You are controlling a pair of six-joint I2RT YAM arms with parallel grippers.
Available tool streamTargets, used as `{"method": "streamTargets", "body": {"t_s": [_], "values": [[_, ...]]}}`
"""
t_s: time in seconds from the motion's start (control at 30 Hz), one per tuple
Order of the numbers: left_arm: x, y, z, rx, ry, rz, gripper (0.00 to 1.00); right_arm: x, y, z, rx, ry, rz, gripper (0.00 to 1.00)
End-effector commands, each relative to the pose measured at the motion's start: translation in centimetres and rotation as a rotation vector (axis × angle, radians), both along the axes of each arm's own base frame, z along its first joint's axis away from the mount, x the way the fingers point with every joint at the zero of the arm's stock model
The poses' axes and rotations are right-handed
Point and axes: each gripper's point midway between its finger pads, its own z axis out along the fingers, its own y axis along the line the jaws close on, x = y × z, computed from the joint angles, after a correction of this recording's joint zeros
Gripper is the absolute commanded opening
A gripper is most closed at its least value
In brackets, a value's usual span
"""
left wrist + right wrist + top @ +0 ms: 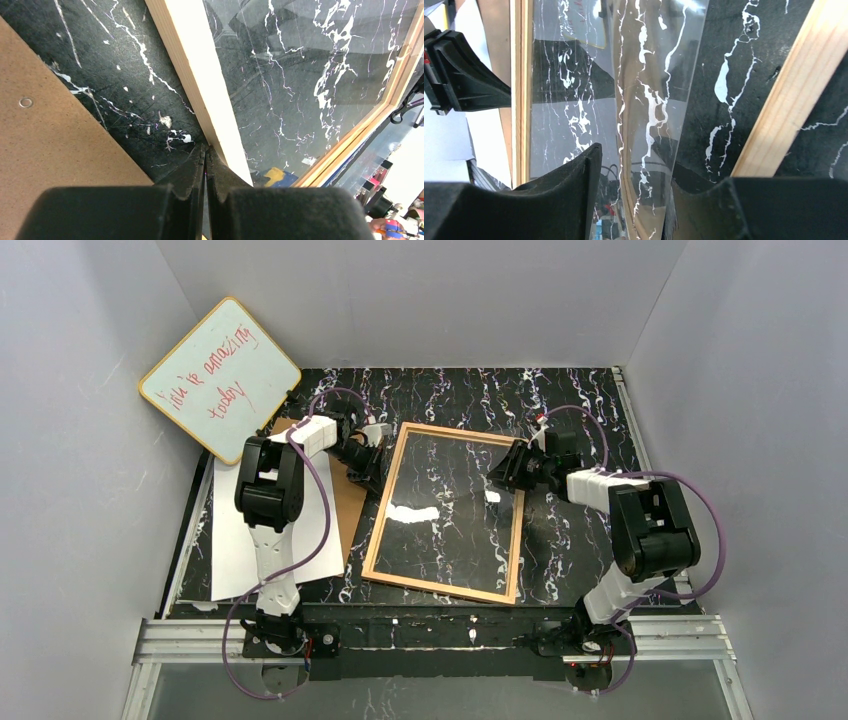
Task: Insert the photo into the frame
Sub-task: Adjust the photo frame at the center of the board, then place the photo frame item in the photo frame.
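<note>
Photo [228,540] lies white side up at the left of the table [570,400], partly over the backing board [345,512], apart from the frame [198,75] mid-table. My left gripper [206,148] is clenched empty beside its left rim. My right gripper [659,170] stands parted over the pane [445,510].

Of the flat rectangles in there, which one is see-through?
The light-wood frame in the middle: the marbled table shows through its clear pane. The white sheet, brown board and whiteboard are all solid.
</note>
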Motion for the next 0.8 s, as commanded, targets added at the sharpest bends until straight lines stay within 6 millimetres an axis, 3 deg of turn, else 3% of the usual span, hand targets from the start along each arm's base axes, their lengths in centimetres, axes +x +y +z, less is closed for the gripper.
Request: {"method": "streamTargets", "body": {"t_s": [0.0,0.23,0.47,0.63,0.77], "values": [[-0.8,-0.2,1.5,-0.026,-0.009,-0.016,0.0,0.9,-0.7,1.7,-0.065,-0.062,-0.004,0.5],[-1.0,0.0,1.5,-0.024,-0.01,-0.02,0.0,1.3,-2.0,2.3,-0.145,-0.09,-0.038,0.55],[-1.3,0.0,1.4,-0.023,-0.005,-0.024,0.0,1.2,-2.8,1.6,-0.191,-0.051,-0.065,0.56],[-1.4,0.0,1.3,-0.025,-0.002,-0.026,0.0,1.2,-4.7,1.0,-0.281,-0.012,-0.134,0.58],[-1.4,0.0,1.2,-0.025,0.002,-0.027,0.0,1.5,-6.1,1.4,-0.345,-0.019,-0.19,0.68]]}}
